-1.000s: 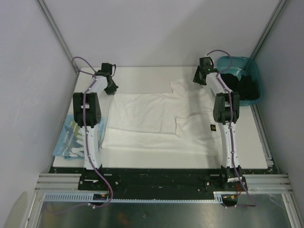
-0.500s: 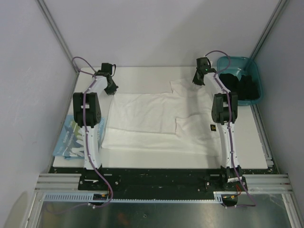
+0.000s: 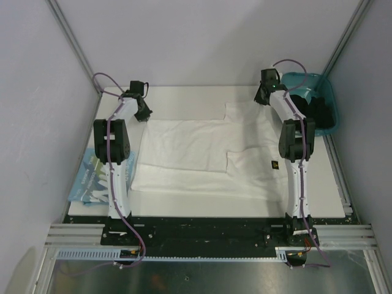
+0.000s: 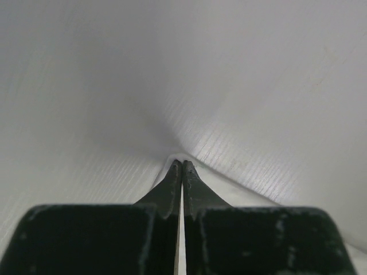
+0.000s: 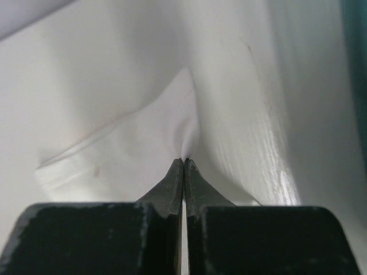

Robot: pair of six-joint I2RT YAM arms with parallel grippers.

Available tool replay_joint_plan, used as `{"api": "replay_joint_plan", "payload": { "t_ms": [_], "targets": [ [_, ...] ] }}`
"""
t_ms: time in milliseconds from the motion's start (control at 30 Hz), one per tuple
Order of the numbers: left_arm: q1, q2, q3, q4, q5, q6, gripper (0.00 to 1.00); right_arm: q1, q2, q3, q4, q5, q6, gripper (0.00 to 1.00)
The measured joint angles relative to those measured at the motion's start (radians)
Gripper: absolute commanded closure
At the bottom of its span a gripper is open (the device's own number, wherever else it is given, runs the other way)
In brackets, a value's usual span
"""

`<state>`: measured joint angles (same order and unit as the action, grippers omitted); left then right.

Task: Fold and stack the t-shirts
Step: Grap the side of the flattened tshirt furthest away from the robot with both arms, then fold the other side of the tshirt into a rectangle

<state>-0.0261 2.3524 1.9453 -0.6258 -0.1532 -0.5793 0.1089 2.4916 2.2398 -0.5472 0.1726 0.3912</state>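
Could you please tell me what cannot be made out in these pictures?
- Top view: the dark contents of the teal bin are too small and shadowed; the right arm overlaps them.
- Top view: the printed tee at the table's left edge is partly under the left arm, its lettering unreadable.
- Wrist views: how much white t-shirt the shut left gripper and right gripper pinch; their fingers hide it.

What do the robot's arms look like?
The left arm and right arm are white tubes with chunky black joints. A thin purple cable loops along each one. The left gripper and right gripper are black and taper to a thin point.
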Motion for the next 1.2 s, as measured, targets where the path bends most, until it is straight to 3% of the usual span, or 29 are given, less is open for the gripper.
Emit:
{"api": "replay_joint_plan", "payload": {
  "t_ms": [533, 1200],
  "targets": [
    [0.035, -0.033, -0.047, 0.076, 0.090, 0.023, 1.00, -0.015, -0.236, -0.226, 0.072, -0.046, 0.000, 1.00],
    [0.080, -0.380, -0.503, 0.252, 0.247, 0.023, 1.00, -0.007, -0.781, -0.855, 0.105, -0.069, 0.053, 1.00]
  ]
}}
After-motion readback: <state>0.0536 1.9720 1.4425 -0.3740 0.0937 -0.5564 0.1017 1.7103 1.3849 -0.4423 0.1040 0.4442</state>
